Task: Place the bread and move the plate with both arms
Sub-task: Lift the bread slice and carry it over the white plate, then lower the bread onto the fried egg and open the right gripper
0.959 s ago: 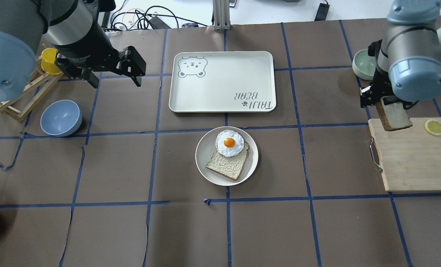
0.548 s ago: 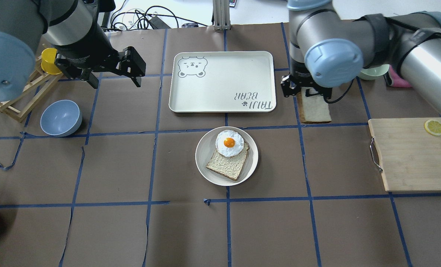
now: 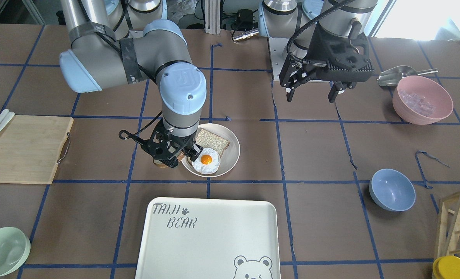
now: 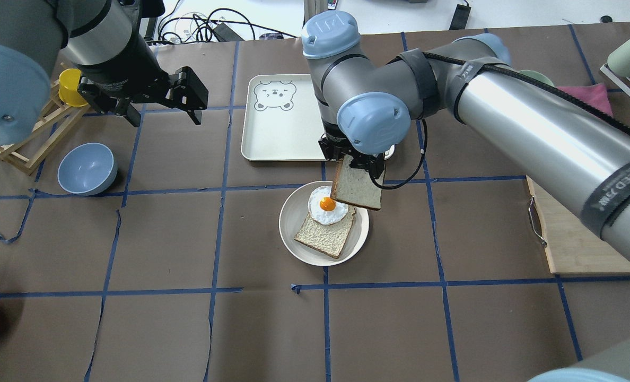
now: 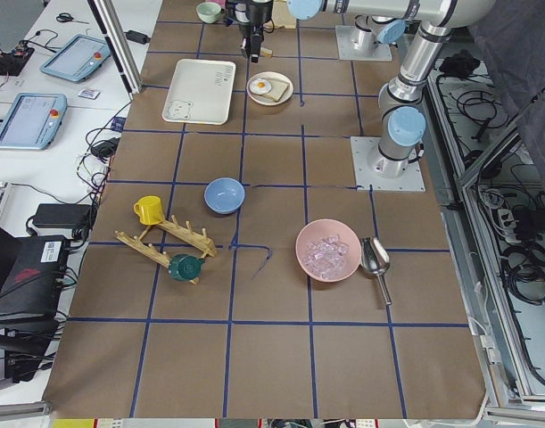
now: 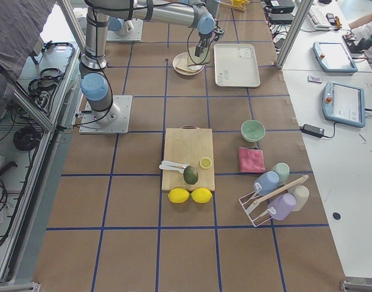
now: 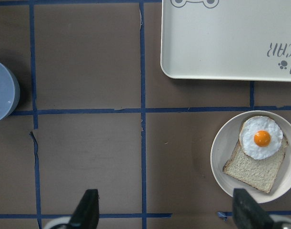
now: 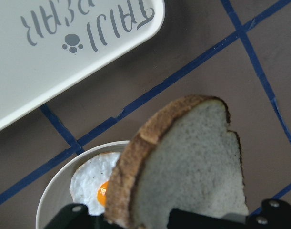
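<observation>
My right gripper (image 4: 352, 159) is shut on the bread (image 4: 357, 188), a pale slice with a dark crust. It holds the slice tilted in the air over the far right part of the plate (image 4: 294, 233). The right wrist view shows the bread (image 8: 183, 167) close up, above the plate's rim (image 8: 55, 191). The cream plate (image 3: 234, 149) carries a browner slice (image 4: 328, 236) with a fried egg (image 4: 327, 204) on it. My left gripper (image 4: 165, 118) is open and empty, hovering far to the plate's left; its fingers (image 7: 88, 210) show wide apart in the left wrist view.
The white bear-printed tray (image 4: 283, 122) lies just beyond the plate. A blue bowl (image 4: 87, 168), a wooden rack and a yellow cup (image 4: 70, 85) are at the left. A wooden cutting board (image 4: 575, 239) is at the right, a pink bowl (image 3: 422, 100) near the left arm's base.
My right arm swung left from the cutting board, past the tray's right side, to over the plate, carrying the bread. The left arm has not moved.
</observation>
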`<state>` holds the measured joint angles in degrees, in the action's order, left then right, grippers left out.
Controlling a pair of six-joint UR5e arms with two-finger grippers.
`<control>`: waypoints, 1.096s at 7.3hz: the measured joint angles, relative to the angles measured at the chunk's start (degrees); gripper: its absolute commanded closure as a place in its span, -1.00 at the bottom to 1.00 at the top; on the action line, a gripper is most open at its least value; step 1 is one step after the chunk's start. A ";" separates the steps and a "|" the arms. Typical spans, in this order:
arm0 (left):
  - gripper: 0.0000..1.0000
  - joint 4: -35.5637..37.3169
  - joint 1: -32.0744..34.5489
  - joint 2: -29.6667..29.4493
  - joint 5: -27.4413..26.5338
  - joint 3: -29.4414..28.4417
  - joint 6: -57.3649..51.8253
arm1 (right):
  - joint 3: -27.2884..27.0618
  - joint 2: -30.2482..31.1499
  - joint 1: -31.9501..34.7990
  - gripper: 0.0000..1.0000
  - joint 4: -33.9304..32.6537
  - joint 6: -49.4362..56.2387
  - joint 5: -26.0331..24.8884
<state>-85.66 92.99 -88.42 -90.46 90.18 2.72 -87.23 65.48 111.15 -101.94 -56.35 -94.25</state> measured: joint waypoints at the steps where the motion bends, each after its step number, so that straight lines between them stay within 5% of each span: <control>1: -1.00 -0.04 0.00 0.00 0.01 0.00 0.00 | 0.33 -1.80 1.53 1.00 -0.82 -4.42 1.11; 6: -1.00 -0.18 0.08 0.07 0.02 0.00 0.00 | -2.16 -4.08 3.76 1.00 -2.89 -12.22 4.47; 8: -1.00 -0.20 0.09 0.14 0.02 0.00 0.00 | -2.66 -4.40 3.81 0.77 -3.05 -12.96 4.78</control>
<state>-85.87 93.08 -88.27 -90.44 90.18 2.72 -89.89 61.08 114.96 -104.99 -69.31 -89.47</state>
